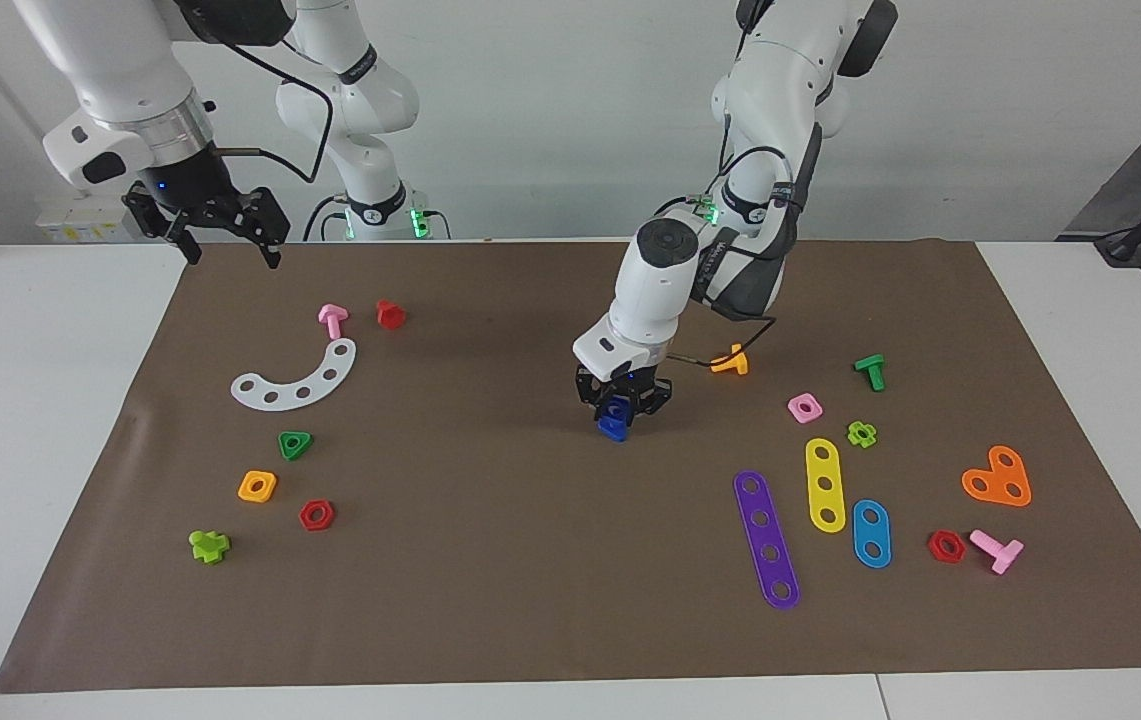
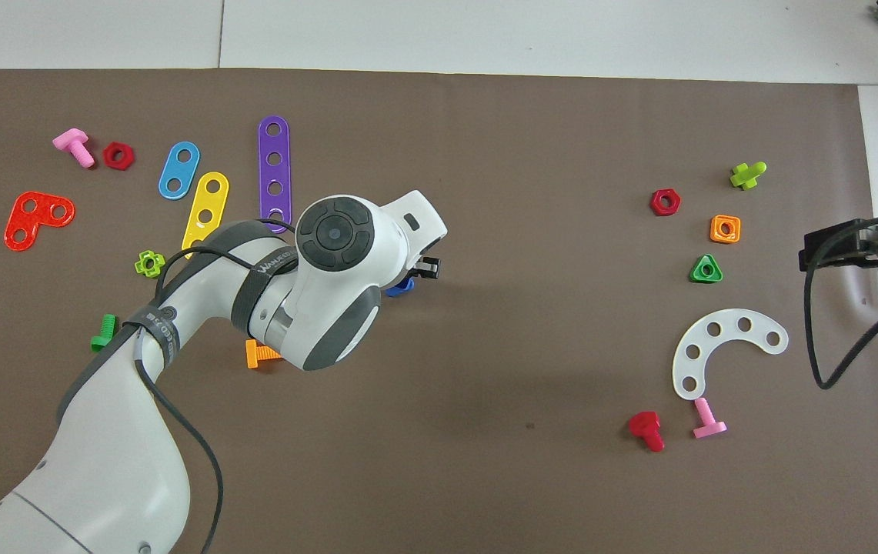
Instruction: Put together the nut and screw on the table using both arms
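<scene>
My left gripper (image 1: 620,408) is down at the middle of the brown mat (image 1: 490,560), shut on the dark blue nut (image 1: 618,408). The dark blue screw (image 1: 612,431) shows just under the nut and touches the mat; the two look joined. In the overhead view the left arm covers the gripper, and only a blue edge of the screw (image 2: 401,288) peeks out. My right gripper (image 1: 235,258) is open and empty, raised over the mat's side edge at the right arm's end; it also shows in the overhead view (image 2: 812,250).
An orange bolt (image 1: 730,361) lies beside the left arm's wrist. Pink nut (image 1: 805,407), green bolt (image 1: 871,371) and coloured strips (image 1: 766,540) lie toward the left arm's end. A white curved strip (image 1: 298,380), pink bolt (image 1: 332,320) and red bolt (image 1: 390,314) lie toward the right arm's end.
</scene>
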Motion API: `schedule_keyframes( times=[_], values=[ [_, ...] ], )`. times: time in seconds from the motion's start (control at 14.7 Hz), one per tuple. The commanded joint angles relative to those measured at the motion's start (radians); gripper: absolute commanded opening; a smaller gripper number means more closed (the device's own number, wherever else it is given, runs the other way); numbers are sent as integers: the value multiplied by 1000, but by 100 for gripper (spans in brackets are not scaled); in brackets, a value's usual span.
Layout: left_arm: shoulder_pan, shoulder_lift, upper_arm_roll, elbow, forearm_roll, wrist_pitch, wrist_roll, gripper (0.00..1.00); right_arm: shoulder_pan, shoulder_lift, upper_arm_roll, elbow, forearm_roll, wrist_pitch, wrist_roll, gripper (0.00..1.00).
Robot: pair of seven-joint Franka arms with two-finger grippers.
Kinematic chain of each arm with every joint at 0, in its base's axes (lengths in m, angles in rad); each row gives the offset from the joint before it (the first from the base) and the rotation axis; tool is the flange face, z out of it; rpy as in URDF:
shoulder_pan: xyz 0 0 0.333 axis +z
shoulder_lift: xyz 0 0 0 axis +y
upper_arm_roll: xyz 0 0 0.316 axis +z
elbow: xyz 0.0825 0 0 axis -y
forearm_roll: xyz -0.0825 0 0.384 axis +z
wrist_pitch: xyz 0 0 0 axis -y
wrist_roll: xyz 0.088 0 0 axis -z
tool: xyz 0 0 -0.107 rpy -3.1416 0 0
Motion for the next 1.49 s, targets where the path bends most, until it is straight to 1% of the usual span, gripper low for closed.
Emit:
schedule_keyframes(
  times=[0.0,0.34,0.54,0.88,0.95,1.02,1.09,1.15,1.43],
  values=[
    [-10,4,7,2,39,1,-16,0,-11,-11,9,-13,1,6,-22,100],
    [-12,3,7,-2,47,0,-18,0,-11,-11,9,-13,1,6,-22,100],
    [-13,1,7,-27,80,27,-18,0,-11,-11,9,-13,1,6,-22,100],
    [-12,1,6,-41,82,46,-15,0,-11,-11,9,-11,1,6,-22,100],
    [-12,1,4,-44,80,61,-15,9,-11,-11,9,-13,1,6,-22,100],
    [-12,0,4,-47,80,64,-15,52,-11,-11,9,-13,1,6,-22,100],
    [-12,0,4,-45,80,60,-13,87,-11,-11,9,-13,1,6,-22,100],
    [-12,0,4,-39,80,55,-13,100,-11,-11,9,-13,1,6,-22,100],
    [-10,-13,4,-31,80,44,-10,100,-11,-11,9,-13,1,6,-22,100]
  ],
)
